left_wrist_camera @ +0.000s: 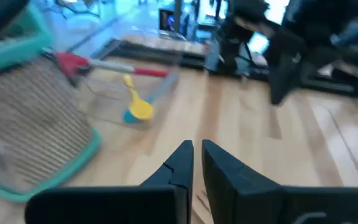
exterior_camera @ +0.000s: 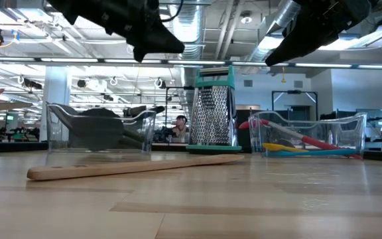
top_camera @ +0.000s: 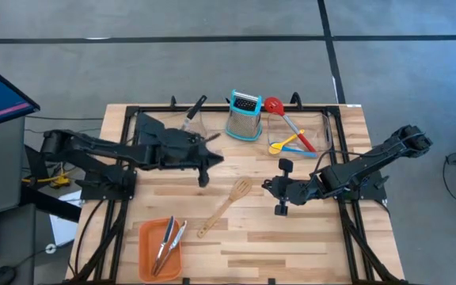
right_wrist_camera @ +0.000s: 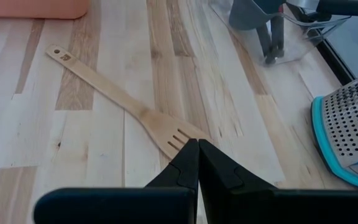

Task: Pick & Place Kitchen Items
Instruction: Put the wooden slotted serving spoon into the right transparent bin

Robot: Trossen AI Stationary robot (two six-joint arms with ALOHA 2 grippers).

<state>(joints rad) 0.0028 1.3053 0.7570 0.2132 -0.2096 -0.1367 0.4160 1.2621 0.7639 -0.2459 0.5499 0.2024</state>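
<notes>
Most of it looks sorted into bins and tray, but the wooden slotted spatula (top_camera: 226,206) lies loose mid-counter, between the left gripper (top_camera: 205,176) and right gripper (top_camera: 279,207), both empty, fingers closed.

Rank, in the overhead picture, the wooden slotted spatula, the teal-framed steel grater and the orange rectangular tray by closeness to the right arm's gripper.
1. Wooden slotted spatula: lying flat just beside the right gripper, toward the table's middle.
2. Teal-framed steel grater: upright at the table's far edge.
3. Orange rectangular tray: at the near left edge, holding steel tongs.
</notes>
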